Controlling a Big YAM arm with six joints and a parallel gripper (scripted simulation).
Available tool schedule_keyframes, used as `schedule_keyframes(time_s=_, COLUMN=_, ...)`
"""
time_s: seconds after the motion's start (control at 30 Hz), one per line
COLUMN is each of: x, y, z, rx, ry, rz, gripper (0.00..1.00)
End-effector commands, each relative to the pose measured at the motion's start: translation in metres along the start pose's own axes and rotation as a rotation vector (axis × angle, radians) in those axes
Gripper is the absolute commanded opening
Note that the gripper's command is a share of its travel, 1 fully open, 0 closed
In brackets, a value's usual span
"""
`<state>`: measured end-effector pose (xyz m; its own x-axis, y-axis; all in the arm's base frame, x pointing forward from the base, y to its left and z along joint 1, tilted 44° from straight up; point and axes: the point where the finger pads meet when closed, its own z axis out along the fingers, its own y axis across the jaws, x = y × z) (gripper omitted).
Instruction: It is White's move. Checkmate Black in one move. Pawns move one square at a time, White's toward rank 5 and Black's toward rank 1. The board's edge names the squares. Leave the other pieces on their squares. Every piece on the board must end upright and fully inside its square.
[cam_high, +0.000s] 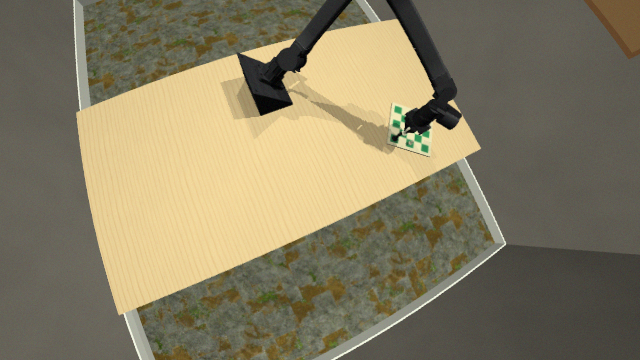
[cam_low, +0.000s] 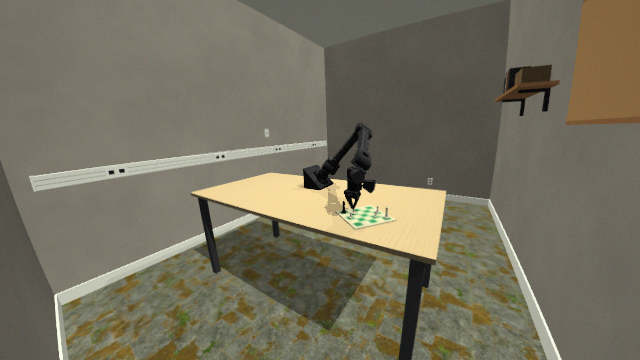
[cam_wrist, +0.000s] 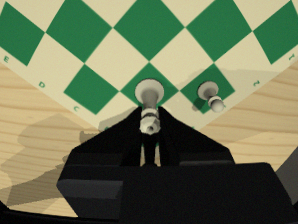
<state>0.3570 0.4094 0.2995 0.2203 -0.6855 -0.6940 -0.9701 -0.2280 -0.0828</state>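
Claw (cam_wrist: 149, 152) clamped on a white chess piece (cam_wrist: 149, 121), gripped by its upper part, fingers nearly together. Piece hangs over the near edge of the green-and-cream board (cam_wrist: 147, 26), above a green square in the near row; cannot tell if its base touches the board. Second white piece (cam_wrist: 210, 94) stands upright on the green square just right of it. No dark pieces in the wrist view. Exterior view: black piece (cam_low: 344, 207) at the board's left corner, just beside the claw (cam_low: 352, 206); two grey-looking pieces on the right side. Board lies at the right end of the wooden bench (cam_high: 200, 190), arm base (cam_high: 248, 65) well apart, far side.
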Motion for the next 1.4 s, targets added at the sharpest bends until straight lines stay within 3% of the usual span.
schedule_keyframes(time_s=0.0, x=-0.0079, y=0.0052, z=0.0041, rx=-0.007, ry=-0.002, rz=-0.005, gripper=0.00)
schedule_keyframes(time_s=1.37, x=-0.0049, y=0.0062, z=0.0057, rx=-0.010, ry=-0.001, rz=-0.012, gripper=0.00)
